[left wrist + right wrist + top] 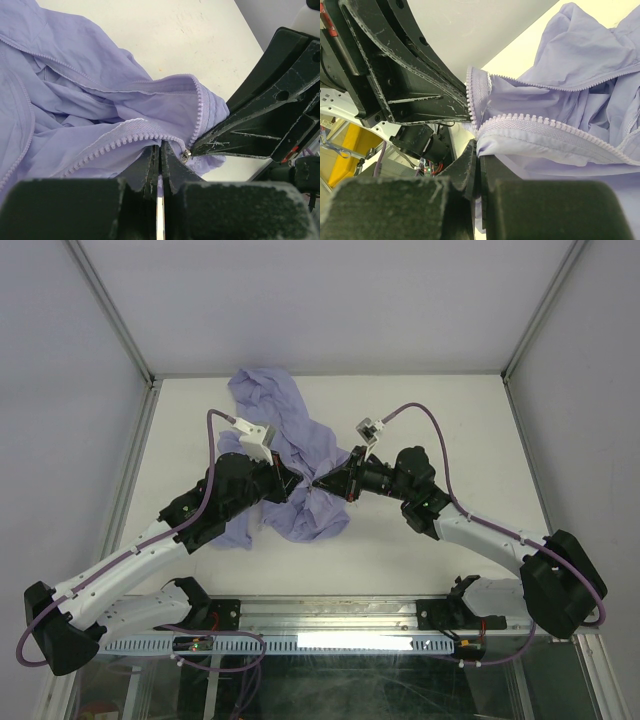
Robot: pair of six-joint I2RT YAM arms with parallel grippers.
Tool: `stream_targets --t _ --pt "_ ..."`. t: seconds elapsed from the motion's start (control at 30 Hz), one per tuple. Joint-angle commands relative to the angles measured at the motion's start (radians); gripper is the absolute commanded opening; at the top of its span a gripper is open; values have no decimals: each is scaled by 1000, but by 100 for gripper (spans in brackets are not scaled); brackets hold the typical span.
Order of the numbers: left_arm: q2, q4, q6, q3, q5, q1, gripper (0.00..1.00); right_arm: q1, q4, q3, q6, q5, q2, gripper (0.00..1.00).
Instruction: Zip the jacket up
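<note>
The purple jacket (290, 435) lies all bunched up in the middle of the white table (450, 540). Its zipper (112, 145) is open. The left gripper (159, 149) pinches one zipper edge tight. The right gripper (480, 155) pinches the zipper's slider, right beside it.

- Left arm (130, 565) stretches forward and inward; left gripper (296, 483) is clamped on the jacket's (290, 420) zipper edge.
- Right arm (490, 535) bends inward from the right; right gripper (320, 483) is clamped on the zipper's slider.
- The two grippers meet tip to tip.
</note>
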Motion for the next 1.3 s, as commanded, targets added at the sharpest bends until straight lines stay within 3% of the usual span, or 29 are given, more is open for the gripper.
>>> stream_targets --t 0.0,0.43,0.63,1.0,1.13,1.23,1.27 --pt "-2 20 2 16 19 -16 0 6 81 31 8 23 -30 0" --pt "22 -59 54 36 35 -48 0 3 29 124 -38 -37 20 0" --pt "-27 -55 -6 44 -29 -48 0 3 -185 208 -57 -59 75 0" --pt "-68 -26 -56 4 76 -49 0 3 -146 197 -57 -59 102 0" --pt "-62 -14 -85 -16 100 -49 0 7 -85 208 -2 -137 127 0" --pt "-77 -14 -159 -34 57 -49 0 6 -55 194 6 -131 129 0" --pt "-93 -15 -194 -41 30 -48 5 6 -50 185 5 -121 122 0"
